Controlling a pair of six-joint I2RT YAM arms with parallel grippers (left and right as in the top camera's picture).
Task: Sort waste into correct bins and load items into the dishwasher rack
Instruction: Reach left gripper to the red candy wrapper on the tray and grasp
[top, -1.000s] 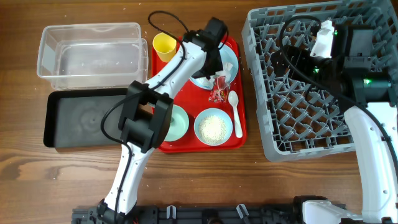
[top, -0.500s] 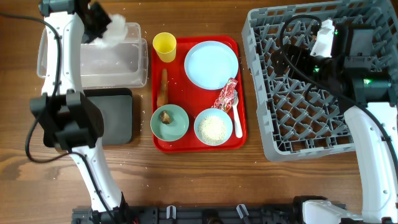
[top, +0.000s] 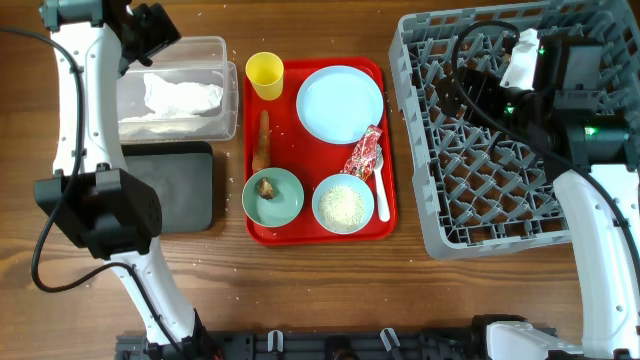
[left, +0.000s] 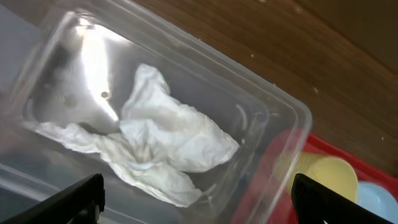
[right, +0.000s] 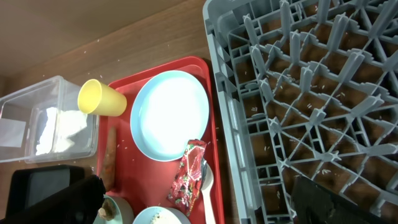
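Note:
The crumpled white napkin (top: 185, 97) (left: 155, 137) lies loose inside the clear tub (top: 228, 60) (left: 273, 112). My left gripper (top: 150, 30) (left: 199, 202) hangs open above it, fingers wide apart and holding nothing. On the red tray (top: 390, 225) are the yellow cup (top: 264, 72), blue plate (top: 340, 103), red wrapper (top: 364, 153) (right: 188, 177), white spoon (top: 381, 195), carrot piece (top: 263, 140), a teal bowl of rice (top: 343, 204) and a teal bowl with a brown scrap (top: 272, 194). My right gripper (top: 478, 92) (right: 196, 202) is open and empty over the grey rack (top: 450, 230).
The black tray (top: 180, 195) sits in front of the tub, partly hidden by my left arm. Rice grains are scattered on the wooden table and in the rack's cells (right: 298, 93). The rack fills the right side.
My left arm swung from the red tray to the clear tub with the napkin, then opened; the napkin now lies in the tub. The right arm has not moved.

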